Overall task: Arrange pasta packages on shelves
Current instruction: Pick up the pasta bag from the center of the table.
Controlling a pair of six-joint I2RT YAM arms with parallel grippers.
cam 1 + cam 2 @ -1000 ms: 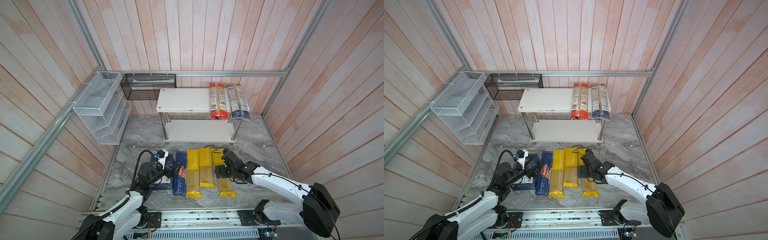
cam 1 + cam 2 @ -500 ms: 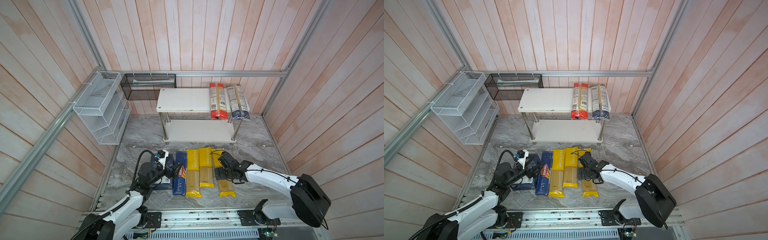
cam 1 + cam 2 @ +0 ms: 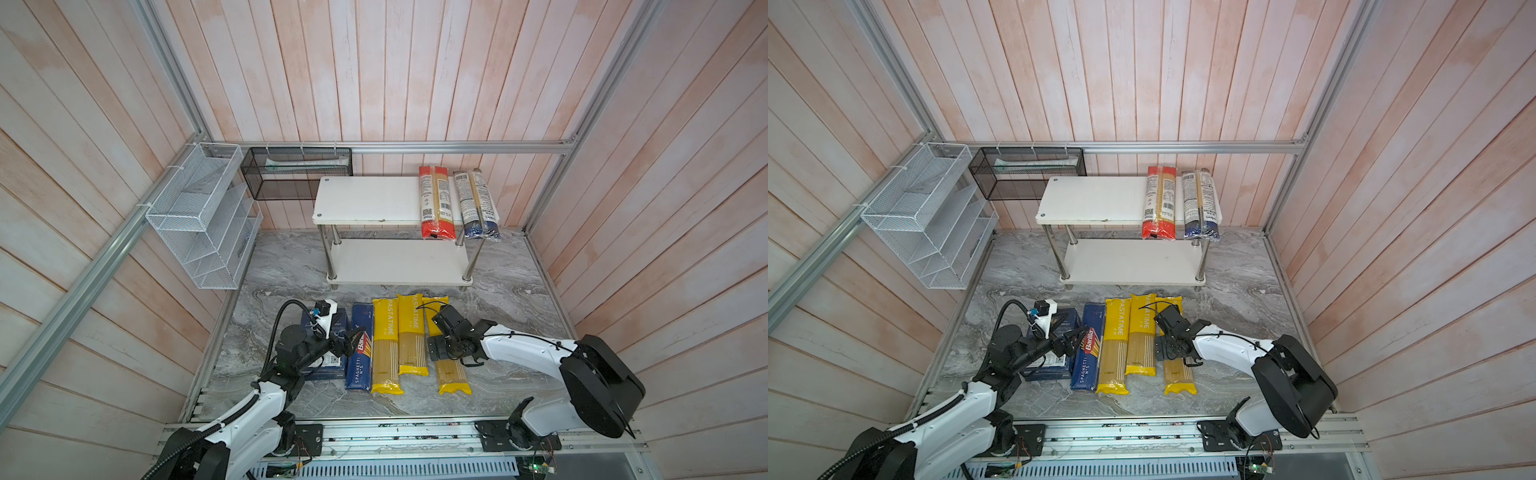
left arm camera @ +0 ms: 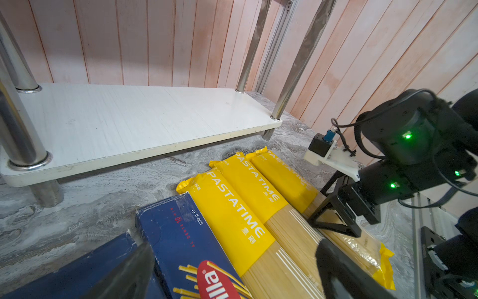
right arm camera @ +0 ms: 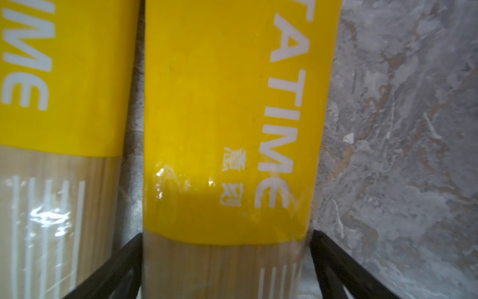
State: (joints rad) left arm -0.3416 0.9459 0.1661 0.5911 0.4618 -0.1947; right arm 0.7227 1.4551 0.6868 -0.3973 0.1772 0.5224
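so the right hand (image 5: 227, 233) is spread wide and straddles the rightmost yellow PASTATIME bag (image 5: 219, 103), one finger either side of its width. The bag lies flat on the bench (image 3: 511, 299) toward the front edge, long axis pointing at the shelves (image 3: 399, 262)

The right jaws straddle the rightmost PASTATIME bag (image 3: 451, 372) on the table (image 3: 511, 299). Left of them lie the middle PASTATIME bag (image 3: 411, 332) and the leftmost PASTATIME bag (image 3: 384, 345). Further left, the near Barilla box (image 3: 360, 361) lies beneath the left jaws, and the far Barilla box (image 3: 328, 372) lies left of those. Ahead of both jaws stands the rack (image 3: 467, 262), with two bags (image 3: 435, 203) side by side on the right end of its upper shelf (image 3: 365, 201).
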